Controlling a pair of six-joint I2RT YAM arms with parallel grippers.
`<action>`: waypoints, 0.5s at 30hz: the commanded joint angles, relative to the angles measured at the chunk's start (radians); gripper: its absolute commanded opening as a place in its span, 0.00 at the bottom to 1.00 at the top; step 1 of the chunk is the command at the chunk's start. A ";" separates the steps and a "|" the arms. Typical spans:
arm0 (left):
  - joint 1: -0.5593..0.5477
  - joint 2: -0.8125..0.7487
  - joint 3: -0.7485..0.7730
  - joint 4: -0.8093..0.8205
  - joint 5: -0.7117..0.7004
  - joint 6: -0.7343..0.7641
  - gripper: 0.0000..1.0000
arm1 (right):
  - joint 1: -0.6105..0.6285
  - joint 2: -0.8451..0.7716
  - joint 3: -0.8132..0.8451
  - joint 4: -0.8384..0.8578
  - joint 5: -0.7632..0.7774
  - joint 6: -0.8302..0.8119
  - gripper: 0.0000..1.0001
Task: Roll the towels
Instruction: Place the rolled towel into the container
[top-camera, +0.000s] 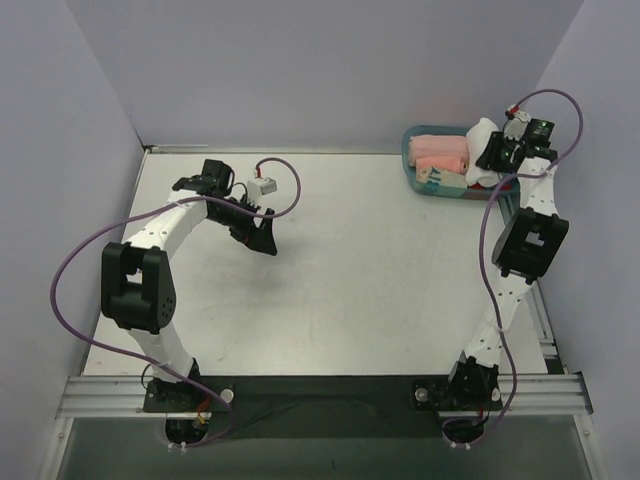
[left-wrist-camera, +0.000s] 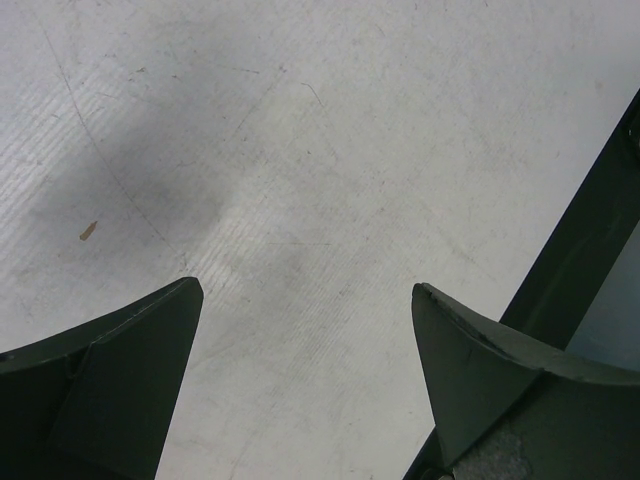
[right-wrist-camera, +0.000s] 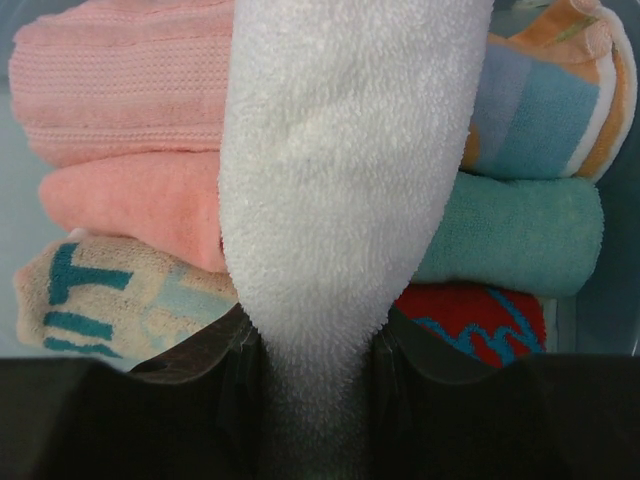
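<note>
My right gripper (right-wrist-camera: 315, 345) is shut on a white towel (right-wrist-camera: 340, 170), pinching a fold of it between both jaws over the blue bin (top-camera: 412, 160) at the back right. In the top view the white towel (top-camera: 484, 131) bulges up beside the right gripper (top-camera: 497, 152). Rolled towels lie below it in the bin: pink ones (right-wrist-camera: 120, 120), a teal one (right-wrist-camera: 515, 235), a striped one (right-wrist-camera: 545, 95), a red patterned one (right-wrist-camera: 470, 315) and a beige lettered one (right-wrist-camera: 110, 295). My left gripper (left-wrist-camera: 305, 300) is open and empty, low over the bare white table (left-wrist-camera: 330, 150).
The left gripper sits at the table's left back part in the top view (top-camera: 262, 240). A dark strip (left-wrist-camera: 580, 230) runs along the right edge of the left wrist view. Grey walls close the table at back and sides. A metal rail (top-camera: 320, 390) fronts the table.
</note>
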 joint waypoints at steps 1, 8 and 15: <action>0.007 -0.018 0.043 -0.010 -0.009 0.011 0.97 | 0.008 0.009 0.065 0.075 0.010 0.044 0.02; 0.007 -0.015 0.037 -0.016 -0.014 0.004 0.97 | 0.008 0.043 0.045 0.080 0.027 0.098 0.10; 0.007 -0.002 0.048 -0.021 -0.015 -0.004 0.97 | 0.005 0.061 0.045 0.083 0.034 0.099 0.29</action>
